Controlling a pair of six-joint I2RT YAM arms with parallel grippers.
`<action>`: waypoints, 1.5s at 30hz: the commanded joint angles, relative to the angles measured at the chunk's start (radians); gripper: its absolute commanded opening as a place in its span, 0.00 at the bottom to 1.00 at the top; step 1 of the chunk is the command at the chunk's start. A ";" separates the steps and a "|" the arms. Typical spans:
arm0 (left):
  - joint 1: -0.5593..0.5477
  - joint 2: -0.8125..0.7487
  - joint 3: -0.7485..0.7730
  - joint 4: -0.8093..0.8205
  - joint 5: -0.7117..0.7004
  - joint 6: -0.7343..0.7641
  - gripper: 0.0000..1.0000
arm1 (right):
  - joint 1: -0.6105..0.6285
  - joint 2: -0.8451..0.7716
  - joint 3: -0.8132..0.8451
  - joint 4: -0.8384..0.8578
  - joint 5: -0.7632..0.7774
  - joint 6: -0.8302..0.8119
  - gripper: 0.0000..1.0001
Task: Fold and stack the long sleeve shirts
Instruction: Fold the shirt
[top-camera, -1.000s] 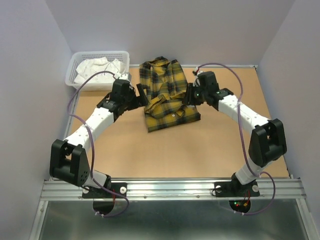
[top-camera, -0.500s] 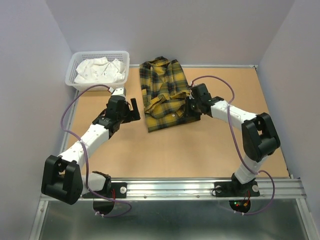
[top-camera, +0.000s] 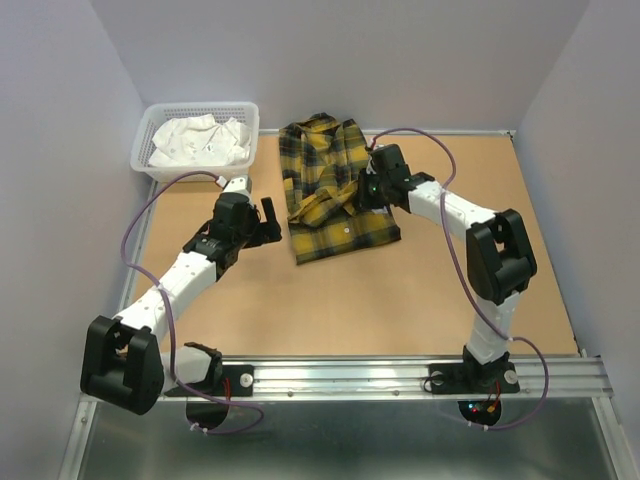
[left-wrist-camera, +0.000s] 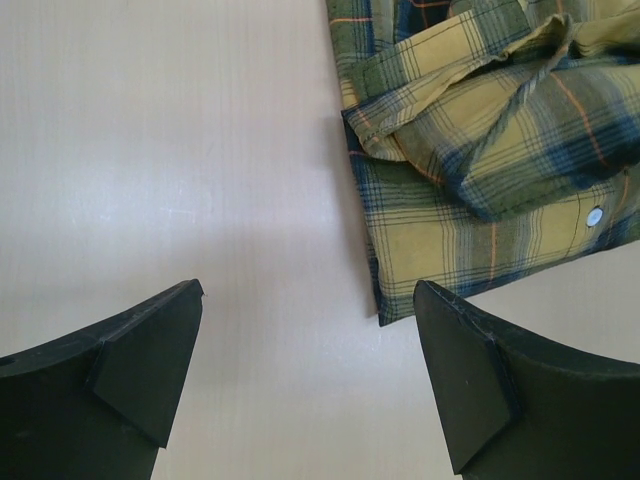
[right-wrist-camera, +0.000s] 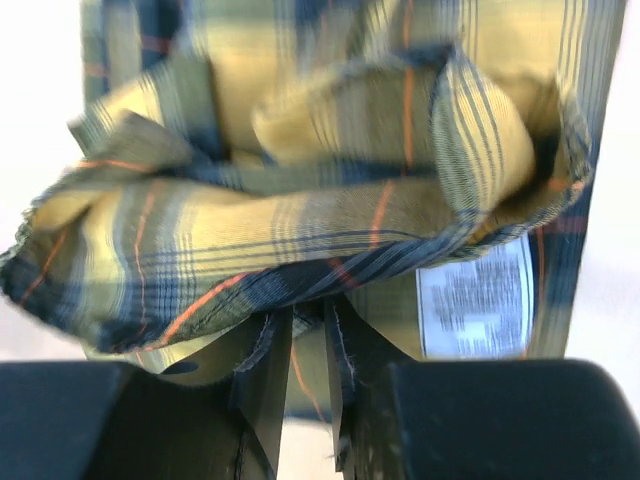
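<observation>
at the back of the counter (top-camera: 350, 300) the shirt (top-camera: 340, 215) lies part folded — my right pincer (right-wrist-camera: 308, 325) is clamped on a bunched fold of it, my left pincer (left-wrist-camera: 308, 290) gapes empty just beside. mid-fold, i judge: next, carry that fold across and lay it flat.

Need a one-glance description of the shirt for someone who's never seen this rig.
On the tan table, look to the far middle, just right of the white mesh basket holding white cloth. The shirt lies there partly folded, its fabric pinched by the right pincer. It is the only yellow-and-dark plaid item; the other cloth is plain white.
</observation>
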 joint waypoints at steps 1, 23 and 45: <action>0.002 -0.035 -0.011 0.001 0.020 -0.011 0.99 | 0.012 0.063 0.143 0.051 0.015 0.008 0.26; -0.049 0.259 0.212 0.070 0.088 -0.039 0.92 | -0.036 0.008 0.260 0.051 0.143 0.017 0.70; -0.188 0.761 0.561 0.047 0.031 -0.048 0.89 | -0.134 -0.042 -0.230 0.150 0.138 0.171 0.43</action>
